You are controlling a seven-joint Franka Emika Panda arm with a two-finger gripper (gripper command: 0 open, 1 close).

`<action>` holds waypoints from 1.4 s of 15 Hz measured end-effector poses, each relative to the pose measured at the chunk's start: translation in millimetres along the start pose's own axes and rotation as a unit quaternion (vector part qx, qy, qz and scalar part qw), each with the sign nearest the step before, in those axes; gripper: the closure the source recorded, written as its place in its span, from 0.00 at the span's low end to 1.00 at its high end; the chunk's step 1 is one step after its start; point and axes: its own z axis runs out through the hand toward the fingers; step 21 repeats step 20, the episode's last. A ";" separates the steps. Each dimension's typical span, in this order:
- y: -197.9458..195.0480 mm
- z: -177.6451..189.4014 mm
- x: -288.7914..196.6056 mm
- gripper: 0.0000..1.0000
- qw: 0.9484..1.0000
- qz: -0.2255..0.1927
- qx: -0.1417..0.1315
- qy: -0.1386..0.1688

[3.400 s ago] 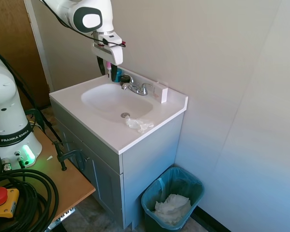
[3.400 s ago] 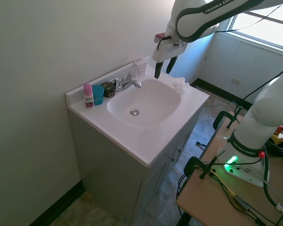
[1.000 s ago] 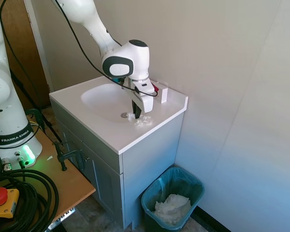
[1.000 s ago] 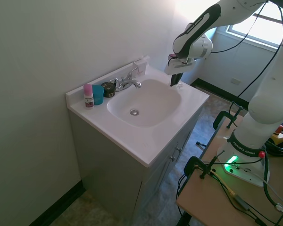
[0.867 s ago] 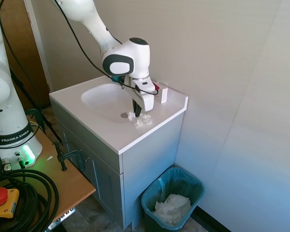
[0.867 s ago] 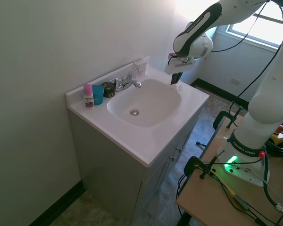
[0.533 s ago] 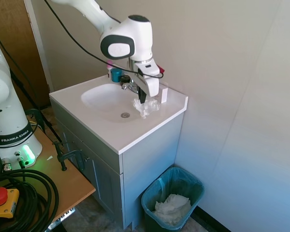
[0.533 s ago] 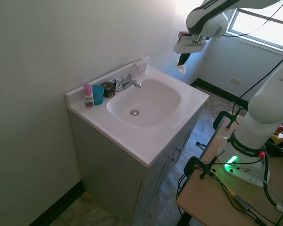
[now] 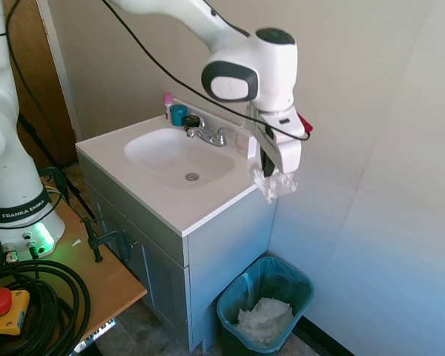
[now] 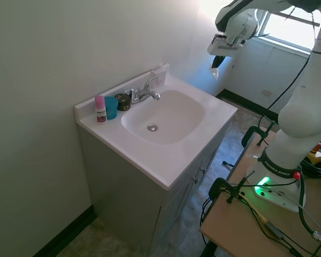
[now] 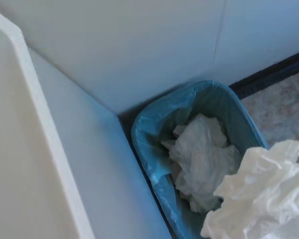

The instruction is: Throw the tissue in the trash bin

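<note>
The gripper (image 9: 271, 172) pinches one tissue (image 9: 272, 185) in the air; one trash bin (image 9: 265, 308), holding one paper wad (image 9: 265, 317), stands below it.

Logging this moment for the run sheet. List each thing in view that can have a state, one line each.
gripper: jaws shut on the tissue, in the air past the vanity's edge
tissue: held, hanging
trash bin: open, lined, crumpled paper inside
faucet: no water running
sink: looks empty

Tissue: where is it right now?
In the first exterior view the tissue hangs from the gripper, in the air just past the vanity's right edge and high above the trash bin on the floor.
</note>
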 end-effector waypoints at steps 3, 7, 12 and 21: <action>-10.3 61.4 10.0 1.00 0.999 -0.011 -0.032 -0.015; -17.1 80.6 16.6 0.00 0.999 -0.015 -0.041 -0.018; -13.9 77.7 18.8 0.00 0.999 -0.017 -0.041 -0.020; -9.0 57.7 24.9 0.00 0.999 -0.022 -0.031 -0.015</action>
